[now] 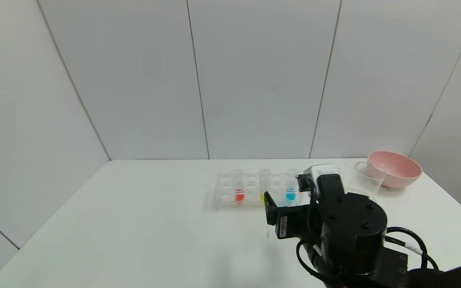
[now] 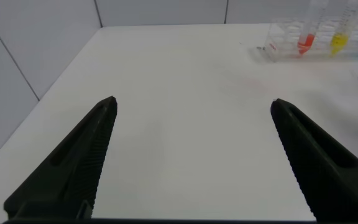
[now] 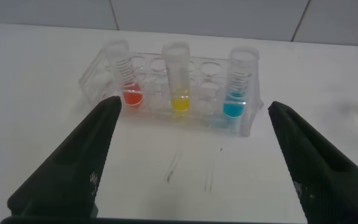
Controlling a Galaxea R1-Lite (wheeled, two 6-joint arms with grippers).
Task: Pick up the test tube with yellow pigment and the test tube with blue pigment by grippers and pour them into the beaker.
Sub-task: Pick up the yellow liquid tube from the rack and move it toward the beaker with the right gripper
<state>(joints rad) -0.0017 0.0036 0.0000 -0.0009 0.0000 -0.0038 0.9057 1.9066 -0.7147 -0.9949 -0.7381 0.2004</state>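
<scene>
A clear rack stands on the white table, nearer the far edge than the near one and right of the middle. Three tubes stand upright in it, mouths up, long axes vertical: a red tube at the left end, the yellow tube in the middle, the blue tube at the right end. The rack's other holes are bare. In the right wrist view the red tube and blue tube show ridged rings on their walls; the yellow tube looks smooth.

The beaker stands upright toward the far right corner, well apart from the rack, touching or just in front of a pink bowl.

The right gripper hovers over the table just in front of the rack's right half, its fingers spread wide and holding nothing, the three tubes framed between them. From the head view its body hides part of the blue tube's side of the rack and the ground between rack and beaker. A small white label on its side is too small to read.

The left gripper is out of the head view; its fingers are also wide apart and empty, above bare tabletop toward the left edge, the rack well off.
</scene>
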